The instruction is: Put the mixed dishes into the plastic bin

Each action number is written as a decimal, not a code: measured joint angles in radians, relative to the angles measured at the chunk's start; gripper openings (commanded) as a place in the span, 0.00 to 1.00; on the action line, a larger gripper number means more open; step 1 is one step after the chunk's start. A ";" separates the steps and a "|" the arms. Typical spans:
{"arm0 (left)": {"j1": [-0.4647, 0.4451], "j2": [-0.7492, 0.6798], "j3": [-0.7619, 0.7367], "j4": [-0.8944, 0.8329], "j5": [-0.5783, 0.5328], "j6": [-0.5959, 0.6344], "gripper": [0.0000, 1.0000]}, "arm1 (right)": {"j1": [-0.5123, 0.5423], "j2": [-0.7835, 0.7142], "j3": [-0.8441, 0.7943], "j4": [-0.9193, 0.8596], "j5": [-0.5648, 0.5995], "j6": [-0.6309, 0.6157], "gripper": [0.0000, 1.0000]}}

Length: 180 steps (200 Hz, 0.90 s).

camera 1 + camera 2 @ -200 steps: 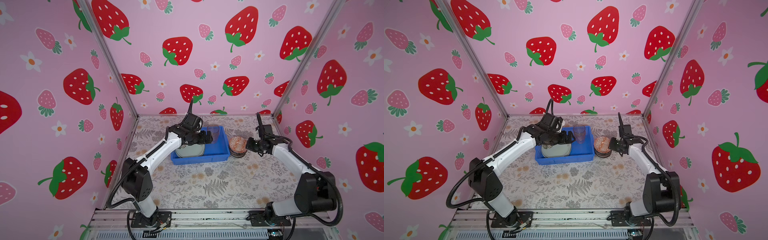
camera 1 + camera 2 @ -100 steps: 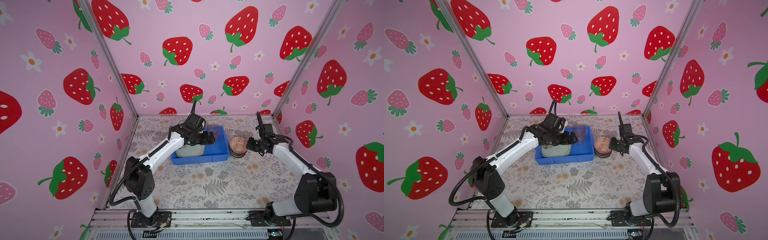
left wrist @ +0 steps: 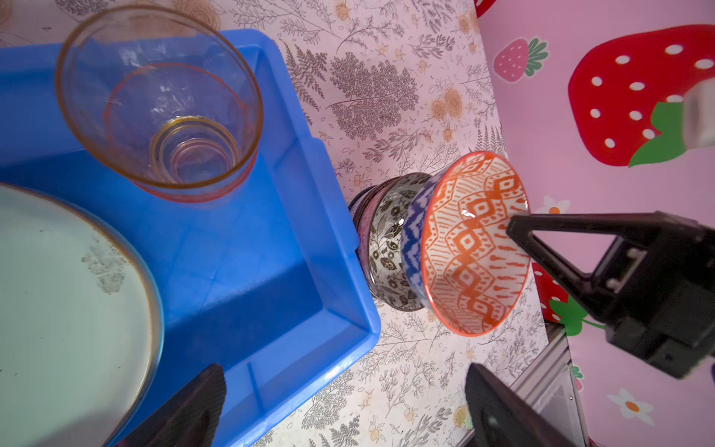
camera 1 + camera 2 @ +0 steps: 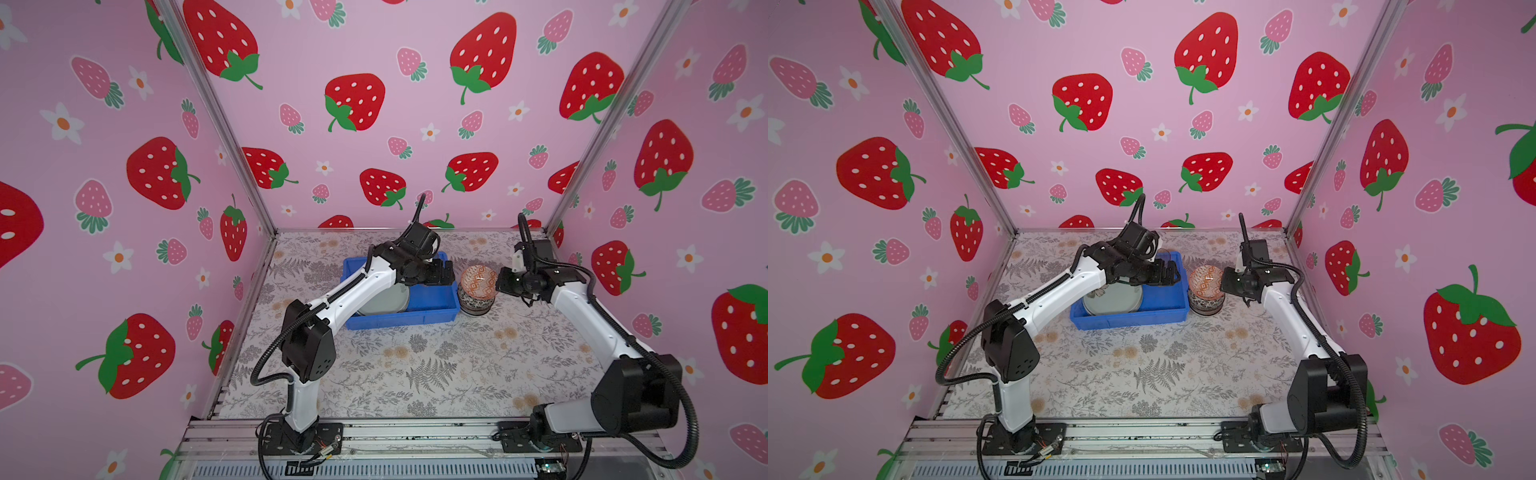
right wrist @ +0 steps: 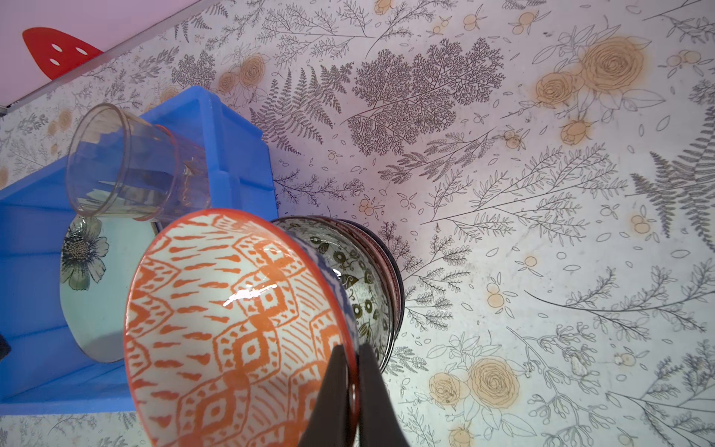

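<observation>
In both top views the orange bowl [image 4: 478, 279] sat tipped atop the bowl stack [image 4: 476, 305] just beside the blue bin [image 4: 399, 321], probably being peeled off for it. Left wrist view: the left gripper [image 3: 348, 406] hung spread wide and empty over the bin's edge, with the tumbler [image 3: 158, 104] and green plate [image 3: 69, 290] inside the bin. Right wrist view: the right gripper [image 5: 350, 387] was pinched tight on the bowl's rim.
</observation>
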<state>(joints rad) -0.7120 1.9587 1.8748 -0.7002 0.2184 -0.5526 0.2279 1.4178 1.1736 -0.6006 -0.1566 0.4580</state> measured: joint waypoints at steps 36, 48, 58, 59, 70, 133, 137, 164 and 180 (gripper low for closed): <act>-0.022 0.038 0.029 -0.001 0.002 -0.022 1.00 | 0.029 0.000 0.000 -0.007 -0.003 -0.003 0.00; -0.027 0.045 0.035 0.000 0.002 -0.029 0.98 | 0.042 0.000 0.000 -0.007 -0.005 -0.002 0.00; -0.030 0.050 0.037 0.000 0.002 -0.031 0.96 | 0.053 0.000 0.002 -0.007 -0.006 -0.002 0.00; -0.030 0.050 0.037 0.000 0.002 -0.031 0.96 | 0.054 0.000 0.002 -0.007 -0.006 -0.001 0.00; -0.032 0.053 0.038 0.000 0.002 -0.039 0.93 | 0.067 0.000 0.006 -0.007 -0.006 0.001 0.00; -0.035 0.063 0.039 -0.009 -0.002 -0.048 0.69 | 0.129 0.001 0.046 -0.007 -0.010 0.016 0.00; -0.035 0.063 0.039 -0.010 -0.002 -0.050 0.67 | 0.133 0.001 0.048 -0.007 -0.010 0.016 0.00; -0.036 0.063 0.039 -0.017 -0.024 -0.042 0.54 | 0.155 0.002 0.058 -0.007 -0.008 0.019 0.00; -0.036 0.063 0.039 -0.021 -0.038 -0.039 0.48 | 0.167 0.007 0.062 -0.007 -0.006 0.021 0.00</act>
<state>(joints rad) -0.7483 2.0212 1.9133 -0.7212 0.1802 -0.5915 0.3950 1.4246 1.2354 -0.6075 -0.1631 0.4789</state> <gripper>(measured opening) 0.521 0.077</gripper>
